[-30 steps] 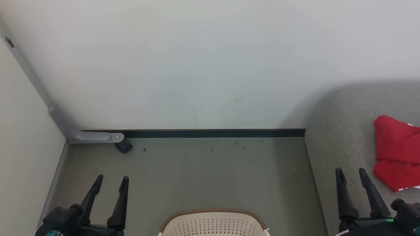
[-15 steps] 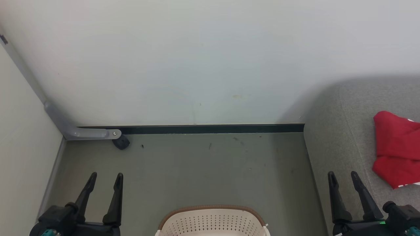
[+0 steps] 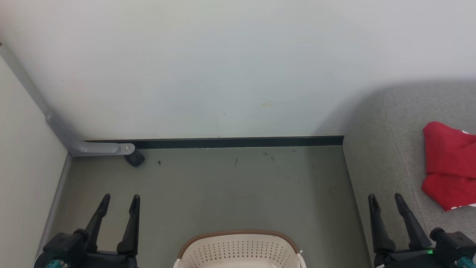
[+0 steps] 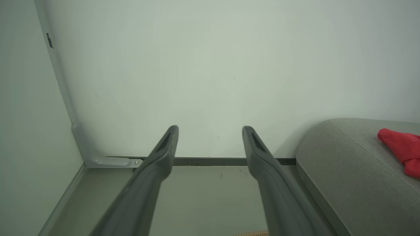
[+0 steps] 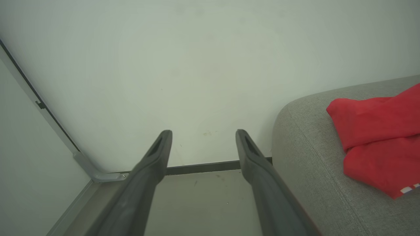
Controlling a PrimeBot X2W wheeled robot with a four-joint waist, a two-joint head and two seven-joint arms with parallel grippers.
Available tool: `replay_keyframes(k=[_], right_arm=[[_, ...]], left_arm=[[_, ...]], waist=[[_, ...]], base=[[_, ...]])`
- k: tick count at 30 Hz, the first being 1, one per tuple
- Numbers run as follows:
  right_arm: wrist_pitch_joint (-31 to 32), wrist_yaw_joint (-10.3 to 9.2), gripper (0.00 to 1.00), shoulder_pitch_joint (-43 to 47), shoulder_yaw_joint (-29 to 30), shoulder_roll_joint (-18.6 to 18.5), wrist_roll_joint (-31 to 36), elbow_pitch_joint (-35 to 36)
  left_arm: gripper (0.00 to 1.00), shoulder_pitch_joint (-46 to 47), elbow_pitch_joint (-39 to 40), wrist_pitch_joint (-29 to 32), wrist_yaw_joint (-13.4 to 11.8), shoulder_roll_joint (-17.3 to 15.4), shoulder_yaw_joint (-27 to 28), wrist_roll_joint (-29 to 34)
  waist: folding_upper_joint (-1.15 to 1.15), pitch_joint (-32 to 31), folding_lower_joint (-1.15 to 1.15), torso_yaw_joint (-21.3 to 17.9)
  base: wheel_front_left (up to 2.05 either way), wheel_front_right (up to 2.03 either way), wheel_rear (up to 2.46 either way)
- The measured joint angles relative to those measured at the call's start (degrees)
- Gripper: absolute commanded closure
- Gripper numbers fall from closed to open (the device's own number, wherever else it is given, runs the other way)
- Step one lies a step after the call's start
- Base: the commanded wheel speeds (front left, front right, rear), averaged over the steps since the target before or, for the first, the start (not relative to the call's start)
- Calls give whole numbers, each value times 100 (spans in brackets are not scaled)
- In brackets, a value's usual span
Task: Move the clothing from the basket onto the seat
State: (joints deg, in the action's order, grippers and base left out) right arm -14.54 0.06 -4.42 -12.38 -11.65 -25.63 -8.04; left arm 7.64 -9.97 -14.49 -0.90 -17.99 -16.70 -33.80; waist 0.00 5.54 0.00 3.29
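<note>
At the far left a pale side panel (image 3: 26, 156) meets the rear wall (image 3: 223, 67). A grey bracket (image 3: 96, 148) runs down the corner and bends along the floor (image 3: 223, 186), ending at a small dark object (image 3: 134, 159). A dark skirting (image 3: 241, 142) follows the foot of the wall as far as the seat. The left hand (image 3: 121, 199) sits at the lower left above the floor. Its two fingers are spread apart with an empty gap between them, and in the left wrist view they frame bare wall and floor. The basket (image 3: 238, 233) stands on the floor at bottom centre, between the two hands and touching neither. The bottom edge of the head view cuts it off, leaving its brown rim and perforated far wall on show. The right hand (image 3: 385, 199) sits at the lower right, over the left edge of the seat (image 3: 386, 156). Its fingers are likewise spread and grip nothing. The clothing (image 3: 448, 163) lies crumpled on the seat cushion, to the right of the right hand and apart from it. A white stripe shows at its lower edge, and the frame cuts off its right side.
</note>
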Motion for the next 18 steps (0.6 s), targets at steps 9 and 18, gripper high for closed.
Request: replay_keyframes(k=[9,18], right_arm=[[0,55,0,-106,-52,80,98,16],[0,69,0,-247,-8,157,157,115]], left_arm=[[0,-109,62,0,101,25,130,16],[0,-45,15,0,325,58,44,35]], waist=[[0,118,0,-82],[0,475,0,-231]], base=[[0,0,0],[0,0,0]])
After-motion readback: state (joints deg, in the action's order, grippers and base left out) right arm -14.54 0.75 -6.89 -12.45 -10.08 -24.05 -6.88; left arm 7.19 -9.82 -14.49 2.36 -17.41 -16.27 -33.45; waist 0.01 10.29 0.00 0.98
